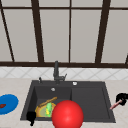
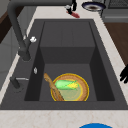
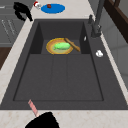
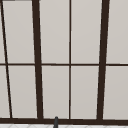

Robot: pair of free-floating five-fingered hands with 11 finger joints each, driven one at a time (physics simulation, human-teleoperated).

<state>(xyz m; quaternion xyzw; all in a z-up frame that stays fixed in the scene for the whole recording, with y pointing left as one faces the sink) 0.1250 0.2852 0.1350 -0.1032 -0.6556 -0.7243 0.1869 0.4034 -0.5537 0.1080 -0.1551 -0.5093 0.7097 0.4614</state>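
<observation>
A thin pink stick (image 1: 115, 105) is pinched in the right hand (image 1: 121, 98) over the worktop (image 1: 120, 117) at the sink's (image 1: 90, 100) right edge, probably gripped by its top end so it's kept off the surface; its long axis is tilted, low end aimed toward the sink. The left hand (image 1: 31, 117) is parked at the sink's front left corner, fingers hanging loose, with a yellow plate (image 2: 83, 91) holding something green (image 2: 65, 84) nearby in the basin.

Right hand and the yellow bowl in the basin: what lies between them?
Only the bare drainboard of the sink separates the right hand, which holds a pink stick, from the yellow bowl, as the right side view shows.
</observation>
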